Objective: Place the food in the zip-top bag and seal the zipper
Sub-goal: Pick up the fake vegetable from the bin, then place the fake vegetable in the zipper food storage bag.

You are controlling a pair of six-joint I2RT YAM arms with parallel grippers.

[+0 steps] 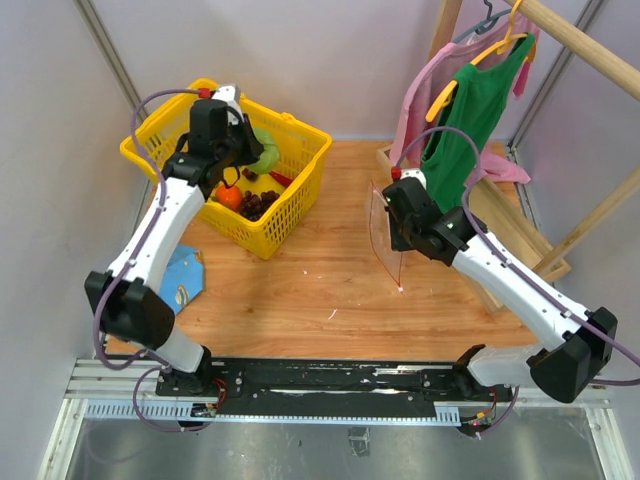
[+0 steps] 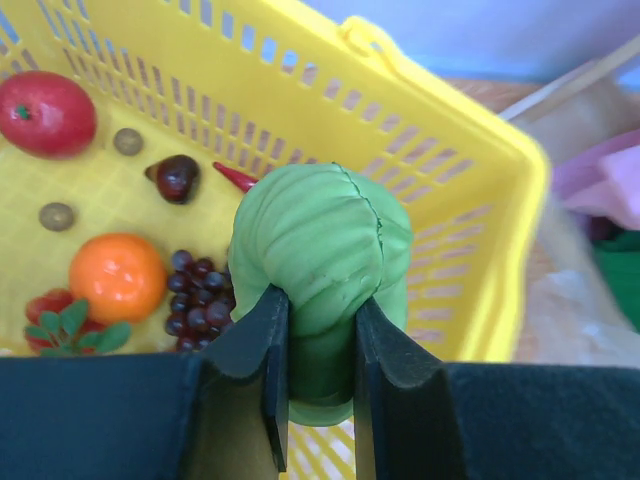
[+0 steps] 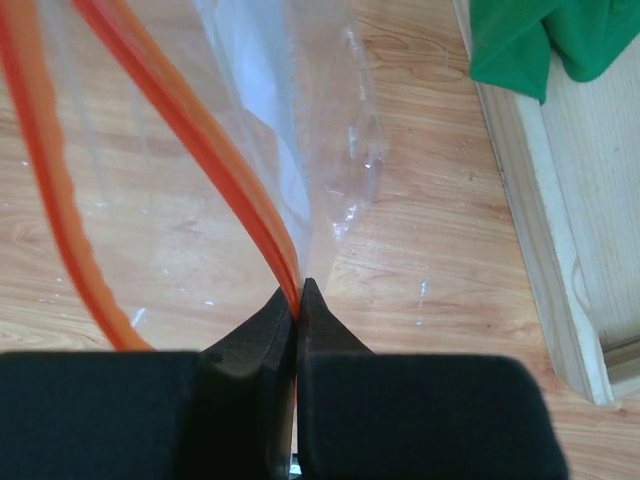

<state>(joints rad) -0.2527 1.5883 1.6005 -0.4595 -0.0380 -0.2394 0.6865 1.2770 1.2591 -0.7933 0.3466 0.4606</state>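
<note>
Between the fingers of the left gripper sits the light-green ball, clamped from both sides, its ribbed skin bulging above the black pads. The left wrist view shows what lies beyond the fingertips, on the floor of the yellow basket. To their left are the orange and, just beside it and nearer the fingers, the grape bunch. Farther out to the left lies the red round fruit, with a brown nut-like piece and a red chili between it and the ball. The top view adds only that the ball is over the basket's inside; it is held clear of the floor.

The right gripper is pinched tight on the zipper partway along one side of the bag's mouth. From the fingertips one red-orange band runs up and to the left, and the other passes apart from them, farther left, so the mouth stands apart. The clear zip-top bag spreads ahead of the fingers above the wooden table. Only the top view shows the bag upright, its lower corner in the air above the table, well apart from the basket. To the right of the right fingers a green garment hangs over a wooden frame.
</note>
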